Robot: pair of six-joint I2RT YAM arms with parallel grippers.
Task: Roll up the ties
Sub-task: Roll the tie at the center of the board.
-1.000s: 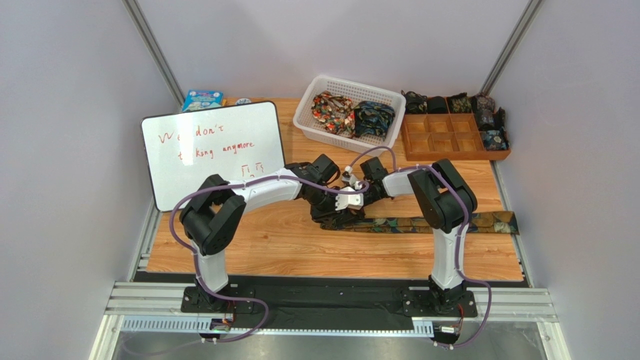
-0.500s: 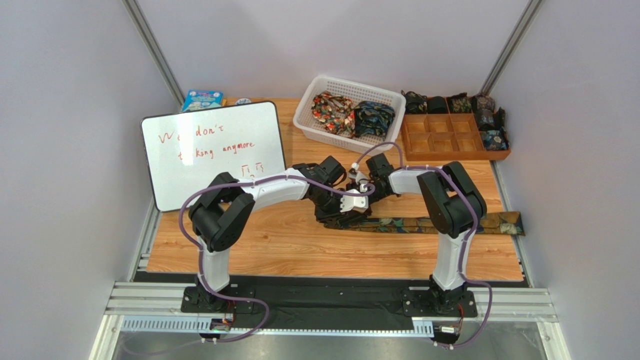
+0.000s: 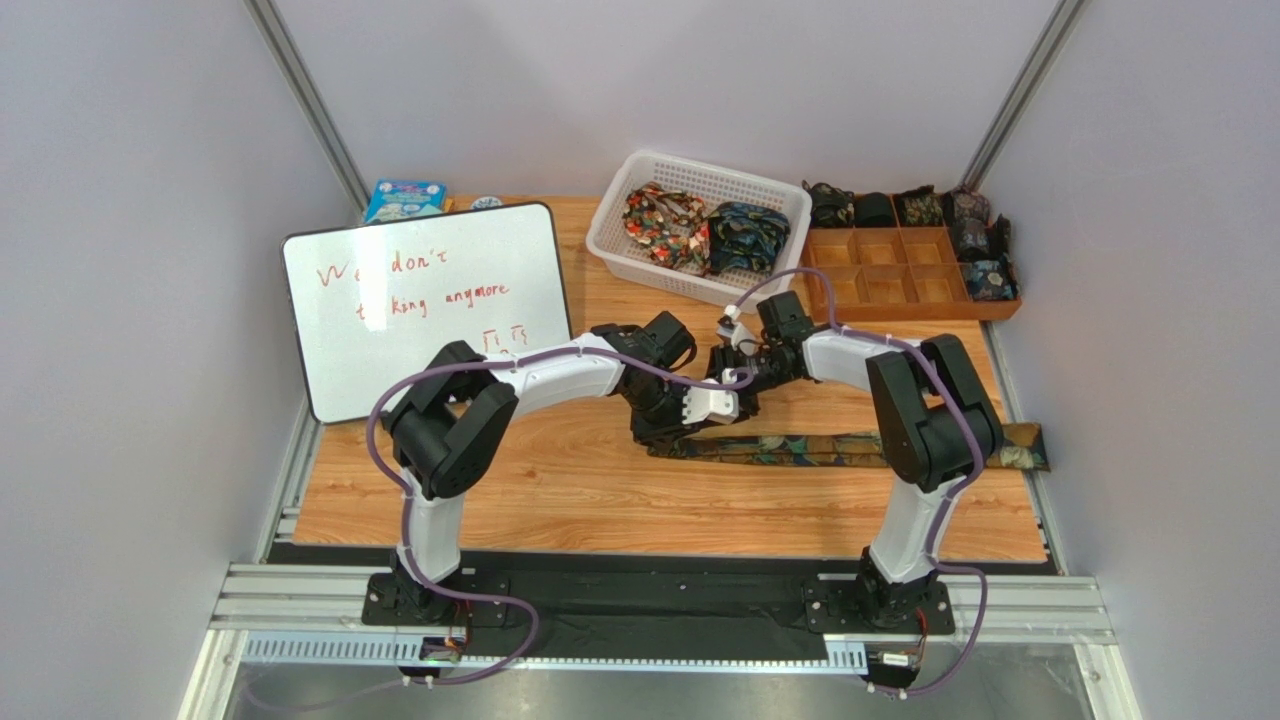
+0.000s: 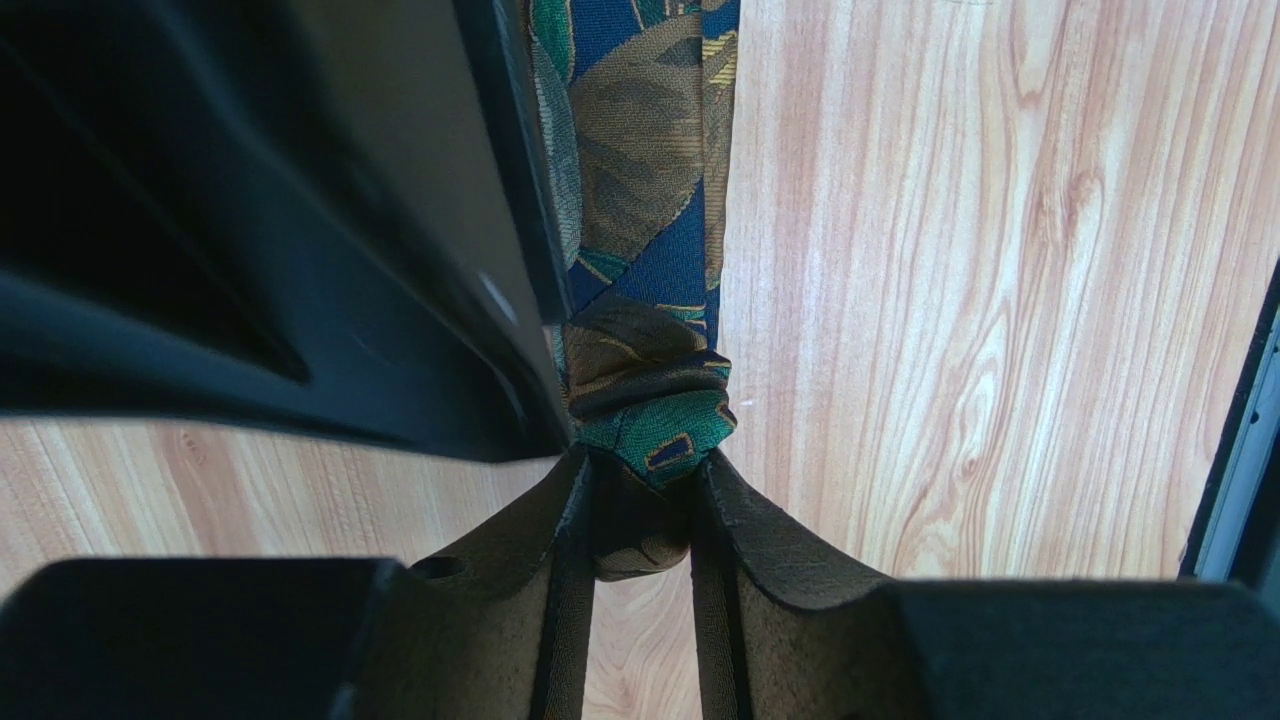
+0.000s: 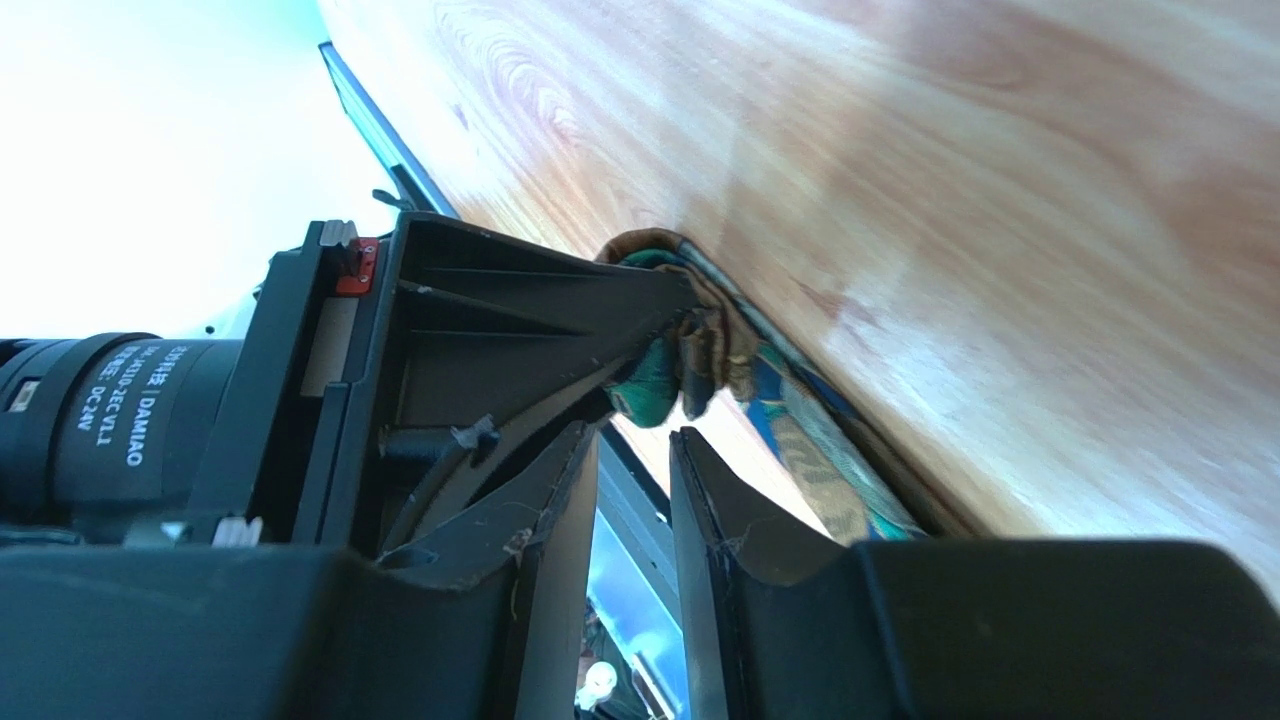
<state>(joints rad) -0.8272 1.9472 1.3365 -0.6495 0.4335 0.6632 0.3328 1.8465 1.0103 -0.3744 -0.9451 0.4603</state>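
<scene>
- inspecting the left gripper [image 4: 643,477]: its jaws are pinched narrow on the rolled end [image 4: 649,408] of the tie [image 3: 812,447]. the small roll sits right at the fingertips, with a fold of cloth caught between them.
- right gripper [image 5: 634,435]: jaws a little apart, nothing between them. the roll lies just beyond its tips, close against the left gripper's finger. contact with the cloth cannot be confirmed.
- location of the tie: the roll is in the left jaws. the unrolled length runs flat along the table top [image 4: 962,300], straight out ahead of those jaws.
- handling, as judged: light, soft woven fabric with a faint sheen. it has no stiffness to speak of, so it is likely to sag, crease and unwind as soon as pressure comes off.
- surface, as judged: probably slippery against the finger faces and the wood, so the strip may slide rather than turn.
- fragility, as judged: low. a firm squeeze should do no harm, though a finger edge could snag threads.
- where to take hold, as judged: through the core of the roll, seated deeper between the jaws than the present tip-only pinch. the free jaws are best placed on the flat strip just ahead of the roll, to keep it taut and straight.
</scene>
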